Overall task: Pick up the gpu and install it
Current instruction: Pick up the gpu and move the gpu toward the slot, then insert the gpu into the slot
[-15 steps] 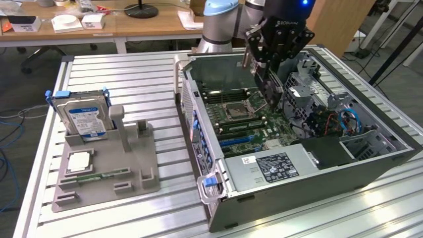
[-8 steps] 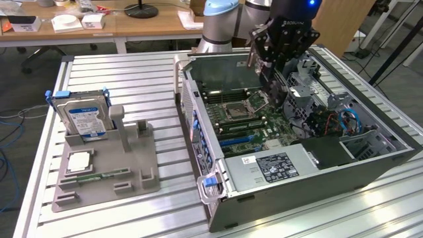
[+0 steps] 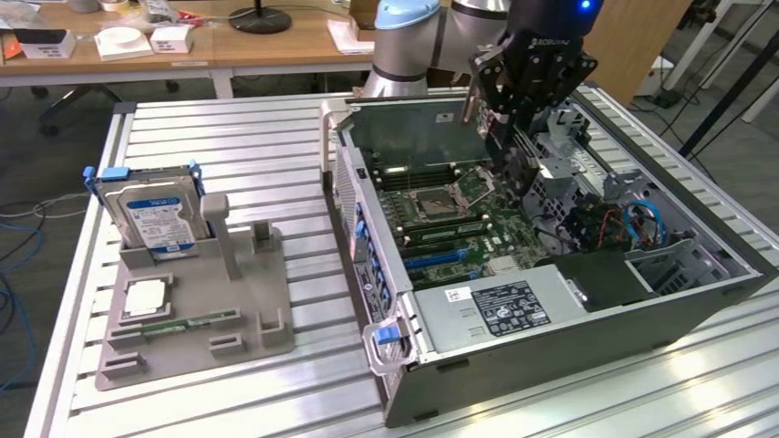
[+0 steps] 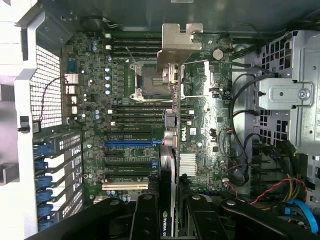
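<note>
Robot gripper (image 3: pixel 502 123) clamped on the gpu (image 3: pixel 517 173) above an open computer case (image 3: pixel 572 351).
Exterior view: shows the case on the tabletop (image 3: pixel 244 137) toward the exterior view's right edge, with the gpu hanging inside near the case's far wall, above the motherboard (image 3: pixel 487 246), apparently not yet seated. Likely hazards: scraping the processor socket (image 3: pixel 436 203) or memory sticks (image 3: pixel 439 234) if lowered out of line with a slot; catching the silver bracket (image 3: pixel 469 91) on a case wall. Blue label on the hard drive (image 3: pixel 152 219) near the tabletop's left edge and sticker on the power supply (image 3: pixel 505 306), both too small to read. Wrist view: shows the gpu (image 4: pixel 170 165) edge-on between closed fingers (image 4: pixel 145 220), with loose cables (image 4: pixel 240 150) close by, liable to snag. Legible: an NVIDIA logo on the card's edge, and what looks like "DELL" on the board.
</note>
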Robot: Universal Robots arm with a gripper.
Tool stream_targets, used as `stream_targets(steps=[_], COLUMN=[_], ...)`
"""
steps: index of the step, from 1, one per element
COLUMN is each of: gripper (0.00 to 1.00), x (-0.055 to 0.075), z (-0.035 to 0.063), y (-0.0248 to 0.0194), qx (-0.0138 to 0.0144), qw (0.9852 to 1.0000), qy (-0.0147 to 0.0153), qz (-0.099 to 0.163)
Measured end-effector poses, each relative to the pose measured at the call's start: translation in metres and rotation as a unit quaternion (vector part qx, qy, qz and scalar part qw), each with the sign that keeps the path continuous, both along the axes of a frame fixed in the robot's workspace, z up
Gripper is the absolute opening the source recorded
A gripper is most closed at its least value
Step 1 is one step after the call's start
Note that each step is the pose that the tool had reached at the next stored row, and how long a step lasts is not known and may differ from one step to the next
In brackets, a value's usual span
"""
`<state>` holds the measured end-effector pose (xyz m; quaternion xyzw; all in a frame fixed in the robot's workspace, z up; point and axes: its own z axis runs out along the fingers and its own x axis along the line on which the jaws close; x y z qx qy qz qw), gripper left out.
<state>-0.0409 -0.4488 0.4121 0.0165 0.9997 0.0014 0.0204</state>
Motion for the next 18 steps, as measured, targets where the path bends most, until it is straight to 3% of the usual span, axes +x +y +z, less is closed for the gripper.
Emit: stream_targets(steps=[18], gripper=[0.26], x=[0.0001], z=[0.0000], y=[0.0001], qx=[0.0000], qw=[1.0000], qy=[0.0000], qz=[0.009])
